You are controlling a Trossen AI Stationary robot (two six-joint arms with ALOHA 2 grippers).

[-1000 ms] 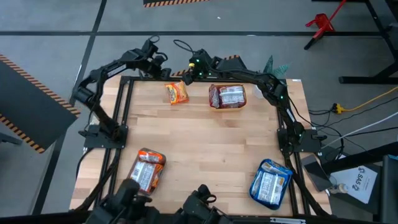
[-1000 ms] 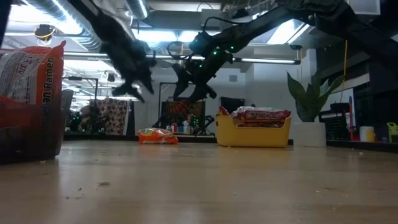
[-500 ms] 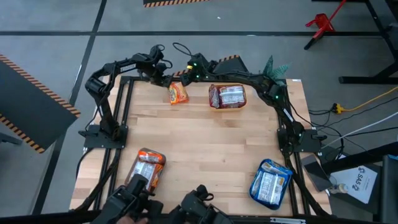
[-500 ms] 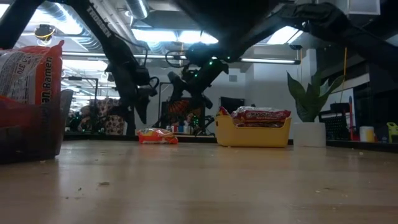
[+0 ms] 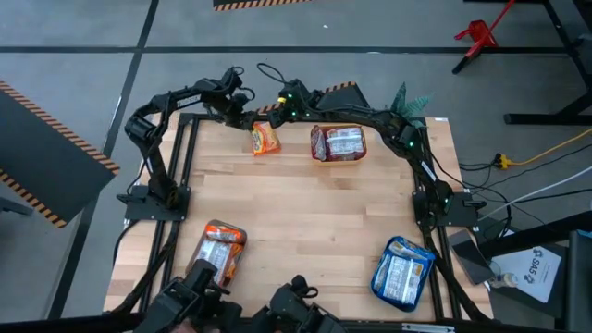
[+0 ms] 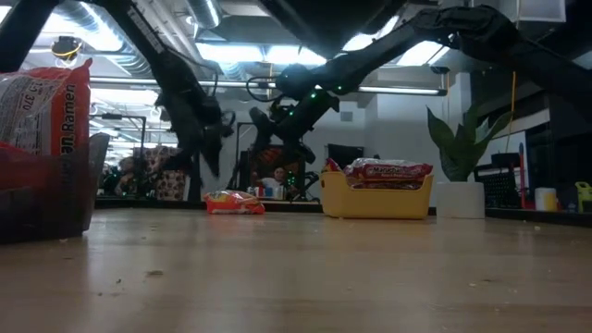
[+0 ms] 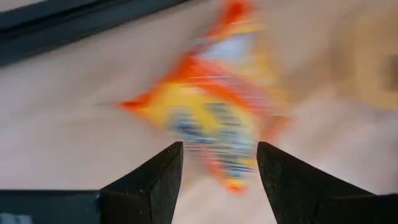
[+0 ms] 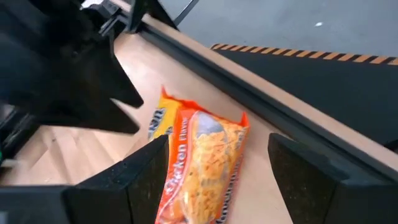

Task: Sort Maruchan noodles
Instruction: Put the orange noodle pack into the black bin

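**Both arms converge on the last loose packet**

Sorted packets fill the yellow bowl and corner trays. The orange packet lies alone at the table's far edge, so the left gripper and right gripper hover released beside it

Table centre bare, passable. Orange packet at 12 o'clock edge crowded: left gripper at its 10 o'clock, right gripper at 1 o'clock, yellow bowl at 3 o'clock.
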